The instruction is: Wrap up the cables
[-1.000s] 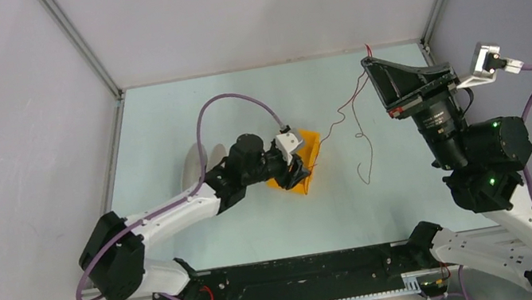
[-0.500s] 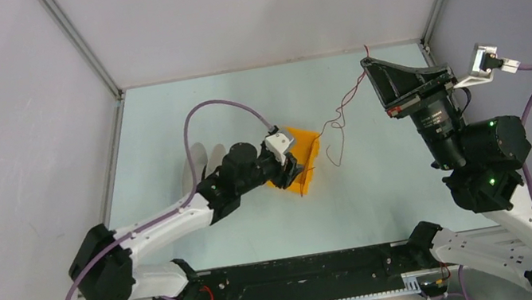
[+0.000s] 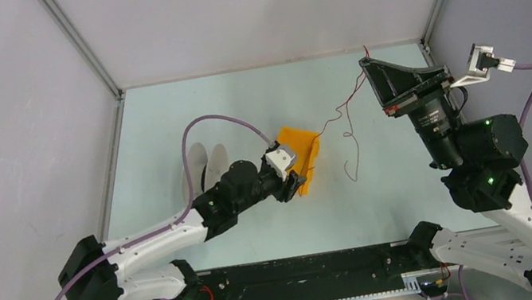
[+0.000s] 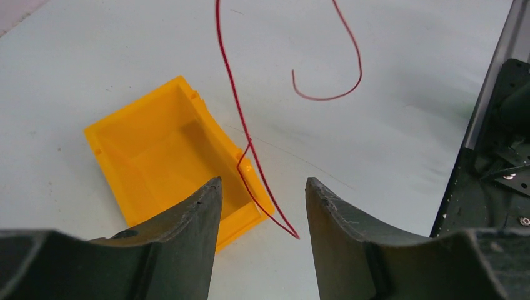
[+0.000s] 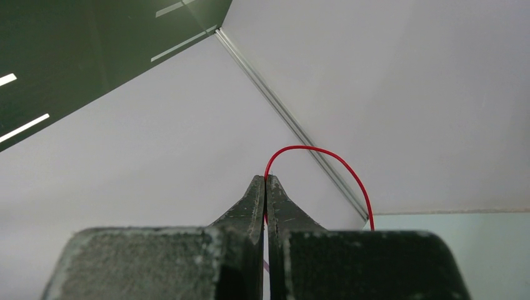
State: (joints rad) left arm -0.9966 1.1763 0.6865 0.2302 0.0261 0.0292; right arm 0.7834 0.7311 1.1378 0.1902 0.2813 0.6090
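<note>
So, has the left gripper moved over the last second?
Yes: the left gripper has drawn back from the orange plastic bin toward the black base rail.

1. The pale green table (image 3: pixel 240 106) fills the middle of the top view.
2. An orange bin (image 4: pixel 156 150) sits on it, open side up, left of centre in the left wrist view.
3. A thin red cable (image 4: pixel 232 94) crosses the bin's right rim, and its loose end curls over the bare surface at the upper middle.
</note>
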